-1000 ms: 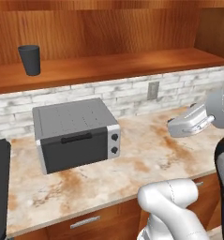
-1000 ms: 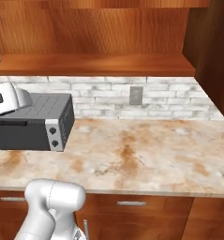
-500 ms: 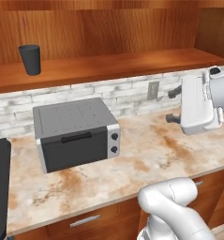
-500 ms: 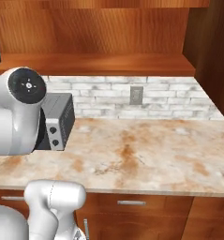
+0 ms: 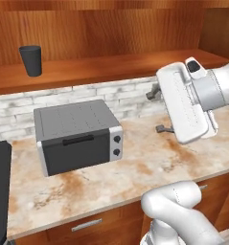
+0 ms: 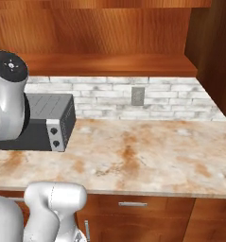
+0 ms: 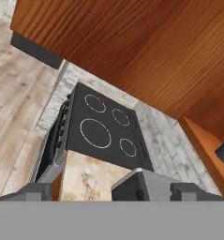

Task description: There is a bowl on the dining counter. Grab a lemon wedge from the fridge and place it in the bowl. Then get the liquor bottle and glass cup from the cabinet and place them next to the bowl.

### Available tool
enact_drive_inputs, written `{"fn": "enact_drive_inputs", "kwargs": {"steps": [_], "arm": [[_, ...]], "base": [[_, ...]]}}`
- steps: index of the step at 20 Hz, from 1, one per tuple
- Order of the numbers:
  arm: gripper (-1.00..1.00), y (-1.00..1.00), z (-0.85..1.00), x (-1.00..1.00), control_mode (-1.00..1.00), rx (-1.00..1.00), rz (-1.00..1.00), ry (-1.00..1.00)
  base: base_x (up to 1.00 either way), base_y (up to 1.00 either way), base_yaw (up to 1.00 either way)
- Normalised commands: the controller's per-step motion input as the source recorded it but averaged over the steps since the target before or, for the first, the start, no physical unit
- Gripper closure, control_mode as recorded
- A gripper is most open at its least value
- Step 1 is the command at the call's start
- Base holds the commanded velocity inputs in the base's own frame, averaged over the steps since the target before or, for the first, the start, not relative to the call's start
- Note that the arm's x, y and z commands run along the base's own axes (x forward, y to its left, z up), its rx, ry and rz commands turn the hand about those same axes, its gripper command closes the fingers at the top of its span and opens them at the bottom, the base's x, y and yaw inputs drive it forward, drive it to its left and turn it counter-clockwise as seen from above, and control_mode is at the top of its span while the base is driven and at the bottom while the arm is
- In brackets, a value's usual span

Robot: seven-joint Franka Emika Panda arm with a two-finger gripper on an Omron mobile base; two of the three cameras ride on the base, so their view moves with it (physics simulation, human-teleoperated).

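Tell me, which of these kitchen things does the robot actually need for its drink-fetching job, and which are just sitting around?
Needed for the job:
- glass cup, dark tumbler standing on the cabinet shelf
- gripper, open and holding nothing

Just sitting around:
- toaster oven on the wall counter
- stovetop beside it
- wall outlet

Glass cup [image 5: 30, 60]: dk grey tapered tumbler, upright on wooden cabinet shelf [image 5: 111, 69], far left end.
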Motion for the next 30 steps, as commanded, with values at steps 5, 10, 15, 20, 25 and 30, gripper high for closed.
{"fn": "enact_drive_inputs", "kwargs": {"steps": [5, 10, 15, 20, 25, 30], "arm": [[-1.0, 0.13, 0.14, -0.13, -1.0, -0.13, 0.18, -0.39], [-1.0, 0.34, 0.22, 0.32, -1.0, 0.0, 0.0, -0.15], [-1.0, 0.5, 0.21, 0.45, -1.0, -0.08, 0.0, -0.01], [-1.0, 0.12, 0.04, 0.49, -1.0, -0.03, 0.0, 0.0], [-1.0, 0.0, 0.0, 0.52, -1.0, 0.0, 0.01, 0.0], [-1.0, 0.12, 0.0, 0.54, -1.0, 0.0, 0.0, -0.1]], "base": [[0.0, 0.0, 0.0], [0.0, 0.0, 0.0], [0.0, 0.0, 0.0], [0.0, 0.0, 0.0], [0.0, 0.0, 0.0], [0.0, 0.0, 0.0]]}}
